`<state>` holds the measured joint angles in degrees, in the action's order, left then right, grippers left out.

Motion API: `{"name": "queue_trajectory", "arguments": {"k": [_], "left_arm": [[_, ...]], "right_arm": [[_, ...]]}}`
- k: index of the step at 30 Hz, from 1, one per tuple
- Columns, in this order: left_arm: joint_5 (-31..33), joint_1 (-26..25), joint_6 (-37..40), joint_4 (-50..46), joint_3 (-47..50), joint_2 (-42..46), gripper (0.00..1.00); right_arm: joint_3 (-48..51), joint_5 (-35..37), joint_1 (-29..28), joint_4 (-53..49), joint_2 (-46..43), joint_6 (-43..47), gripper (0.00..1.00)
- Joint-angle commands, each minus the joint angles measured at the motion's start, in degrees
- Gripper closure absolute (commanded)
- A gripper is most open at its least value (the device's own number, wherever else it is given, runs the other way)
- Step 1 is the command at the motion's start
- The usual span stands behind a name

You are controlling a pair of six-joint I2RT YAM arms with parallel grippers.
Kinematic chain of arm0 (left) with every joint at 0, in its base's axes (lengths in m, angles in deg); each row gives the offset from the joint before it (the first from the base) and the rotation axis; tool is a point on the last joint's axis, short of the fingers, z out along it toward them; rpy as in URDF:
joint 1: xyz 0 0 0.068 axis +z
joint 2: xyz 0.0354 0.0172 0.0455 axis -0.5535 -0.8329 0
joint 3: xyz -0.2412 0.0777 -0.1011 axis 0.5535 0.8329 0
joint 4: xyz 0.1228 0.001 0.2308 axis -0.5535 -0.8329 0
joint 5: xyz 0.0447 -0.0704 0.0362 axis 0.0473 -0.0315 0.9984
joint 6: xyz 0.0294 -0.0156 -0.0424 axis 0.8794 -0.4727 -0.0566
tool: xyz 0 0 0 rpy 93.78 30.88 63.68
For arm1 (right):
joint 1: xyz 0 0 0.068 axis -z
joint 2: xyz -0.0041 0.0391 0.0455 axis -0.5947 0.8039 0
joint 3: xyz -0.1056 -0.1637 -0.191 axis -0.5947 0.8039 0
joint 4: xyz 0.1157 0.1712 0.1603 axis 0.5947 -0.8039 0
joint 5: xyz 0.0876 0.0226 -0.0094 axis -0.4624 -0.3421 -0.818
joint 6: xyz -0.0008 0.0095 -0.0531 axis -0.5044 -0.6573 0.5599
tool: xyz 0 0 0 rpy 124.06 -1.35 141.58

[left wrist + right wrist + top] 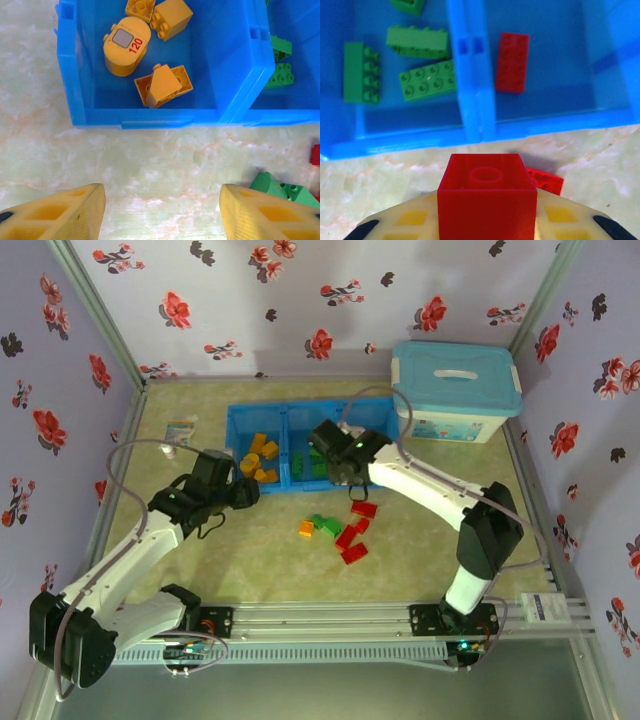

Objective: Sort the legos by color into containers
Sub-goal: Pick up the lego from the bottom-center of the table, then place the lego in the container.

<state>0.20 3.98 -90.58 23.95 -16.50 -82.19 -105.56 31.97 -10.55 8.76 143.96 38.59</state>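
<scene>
1. Nearest on the counter, several legos lie unsorted: red, green, one orange.
2. The left pincer stands wide and empty.
3. The right pincer grips a red brick just short of the blue tray.
4. Tray compartments already hold yellow bricks, green bricks and a lone red one. Sorting appears past halfway.

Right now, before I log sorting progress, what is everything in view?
blue tray: one, three compartments, far side of table
yellow-orange bricks: five, left compartment
green bricks: four, middle compartment
red brick: one, right compartment
loose bricks: one orange, about two green, about four red, before tray
storage box: one, white with light-blue lid, right of tray
small flat item: one, pale, left of tray
left gripper: open, empty, over table before left compartment
right gripper: shut on held brick, red, before tray
</scene>
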Motion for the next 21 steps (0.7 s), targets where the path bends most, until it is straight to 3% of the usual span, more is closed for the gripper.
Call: {"name": "queue_trajectory", "arguments": {"k": [1,12,21], "left_arm": [[0.8,-0.7,-1.6,0.7,1.3,1.1,0.38],[0.8,-4.7,-2.4,2.3,2.2,0.1,0.38],[1.7,-7.3,-3.9,3.2,3.1,0.1,0.38]], "right_arm": [[2.3,-5.0,4.0,0.6,-2.4,4.4,0.73],[-0.5,-10.2,15.2,1.1,4.7,10.1,0.72],[-8.1,-8.9,18.3,-0.3,11.5,12.1,0.71]]}}
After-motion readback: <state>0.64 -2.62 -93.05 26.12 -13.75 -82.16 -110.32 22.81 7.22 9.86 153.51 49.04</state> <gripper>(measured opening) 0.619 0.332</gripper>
